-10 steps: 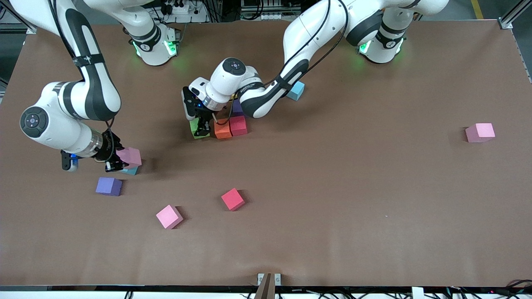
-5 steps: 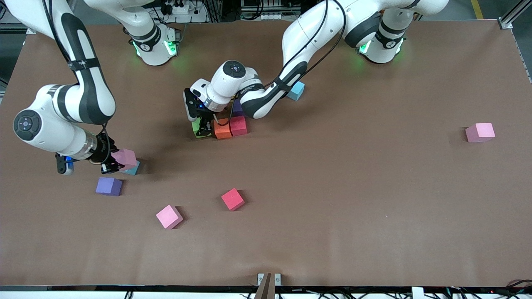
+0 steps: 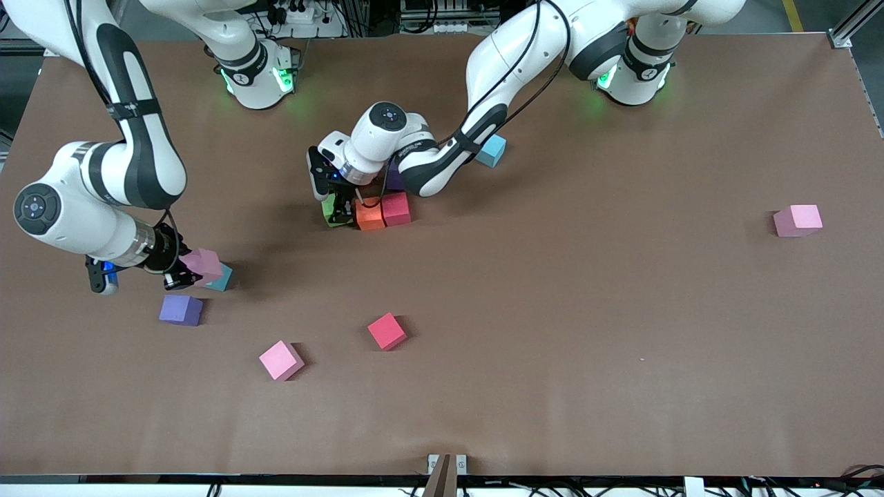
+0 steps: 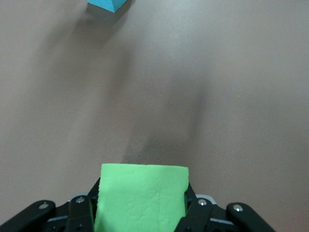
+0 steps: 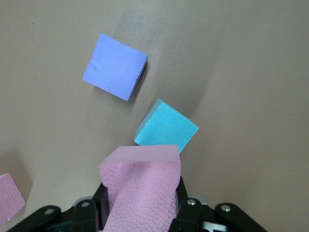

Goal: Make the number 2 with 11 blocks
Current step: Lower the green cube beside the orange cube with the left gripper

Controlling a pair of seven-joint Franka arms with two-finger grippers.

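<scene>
Left gripper clamps green block; right gripper clamps pink block.

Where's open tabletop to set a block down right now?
Bare brown table stretches between the loose red foam cube and the lone pink foam cube. Crowded: the green, orange and red cube row under the left gripper.
</scene>
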